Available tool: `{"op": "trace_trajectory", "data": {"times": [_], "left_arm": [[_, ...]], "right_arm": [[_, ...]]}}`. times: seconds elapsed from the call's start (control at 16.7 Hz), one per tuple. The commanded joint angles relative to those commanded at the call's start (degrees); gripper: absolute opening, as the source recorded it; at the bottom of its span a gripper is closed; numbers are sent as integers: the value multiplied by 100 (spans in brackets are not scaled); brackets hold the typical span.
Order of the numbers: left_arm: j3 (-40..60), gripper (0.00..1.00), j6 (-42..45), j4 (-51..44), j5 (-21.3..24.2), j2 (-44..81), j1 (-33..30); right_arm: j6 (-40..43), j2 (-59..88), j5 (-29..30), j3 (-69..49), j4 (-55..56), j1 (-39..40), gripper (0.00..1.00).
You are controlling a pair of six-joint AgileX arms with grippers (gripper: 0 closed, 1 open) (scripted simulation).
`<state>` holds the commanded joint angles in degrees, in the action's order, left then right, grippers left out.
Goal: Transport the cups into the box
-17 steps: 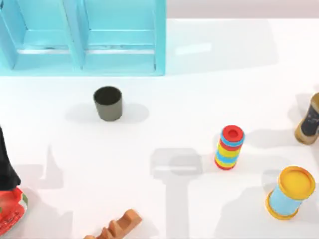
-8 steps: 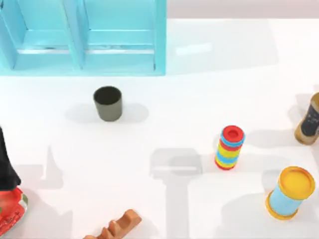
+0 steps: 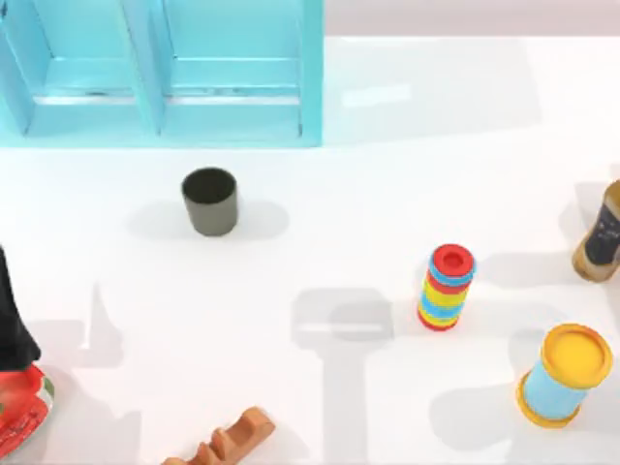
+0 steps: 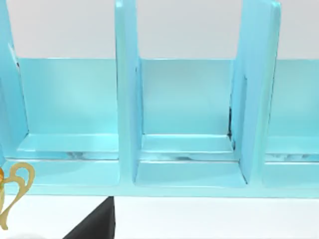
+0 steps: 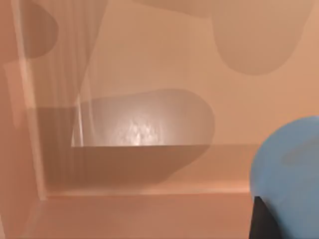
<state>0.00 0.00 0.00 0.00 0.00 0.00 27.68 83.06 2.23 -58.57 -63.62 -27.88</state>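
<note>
Your right wrist view looks into a tan-walled box [image 5: 149,209] with a blue cup [image 5: 291,169] close to the lens. You appear to be carrying that cup in, though I cannot tell whether either pincer is open, closed or gripping. Lower it until the base sits flat on the box floor, clear of the walls, before you let go.

The grey cup [image 3: 209,201] stands upright on the white table [image 3: 320,194], left of centre and just near of the turquoise shelf [image 3: 165,73]. It has open room around it for a later grasp. The ring stack [image 3: 446,287] and tub [image 3: 564,375] stand well apart to the right.
</note>
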Motion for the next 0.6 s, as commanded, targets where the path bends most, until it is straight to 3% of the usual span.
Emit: {"op": "trace_trajectory", "data": {"times": [0.18,0.6], "left_arm": [[0,100,0,0,0,0,0],[0,100,0,0,0,0,0]], "right_arm": [[1,0,0,4,5,-1,0],[1,0,0,4,5,-1,53]]}}
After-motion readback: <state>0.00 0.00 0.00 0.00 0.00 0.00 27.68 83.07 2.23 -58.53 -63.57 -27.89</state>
